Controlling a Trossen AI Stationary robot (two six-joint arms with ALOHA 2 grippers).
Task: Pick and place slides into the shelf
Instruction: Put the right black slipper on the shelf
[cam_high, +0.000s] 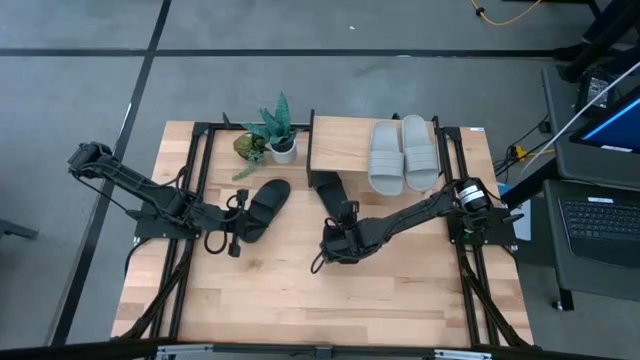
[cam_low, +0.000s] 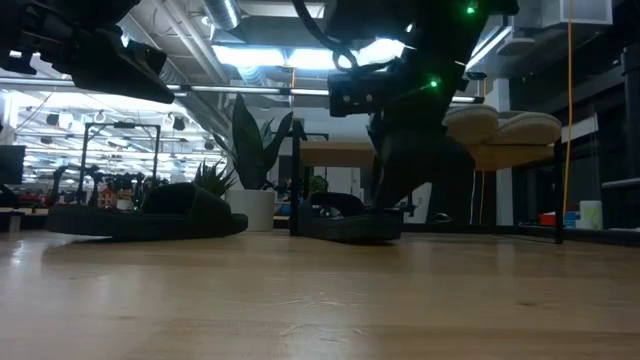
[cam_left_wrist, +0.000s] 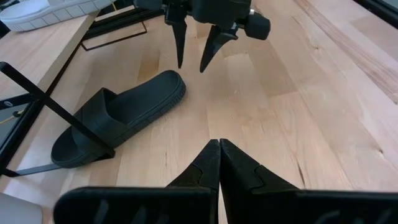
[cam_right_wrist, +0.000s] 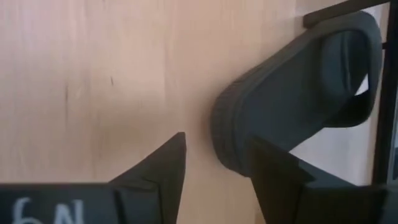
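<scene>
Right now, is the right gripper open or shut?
Open. The right gripper has its fingers spread with bare tabletop between them, just behind the heel of the black slide under the shelf.

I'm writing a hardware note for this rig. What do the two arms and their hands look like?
Both arms are dark, slim and jointed, with black cables looping beside them. The left hand has two black wedge fingers tapering to points. The right hand has the same dark fingers, with pale handwritten characters on its body, and its arm has a silver ring at the base joint.

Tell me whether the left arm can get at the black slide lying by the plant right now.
Probably yes. The left end effector sits shut beside that black slide, and the bare tabletop around it leaves the way free; it must open first.
</scene>
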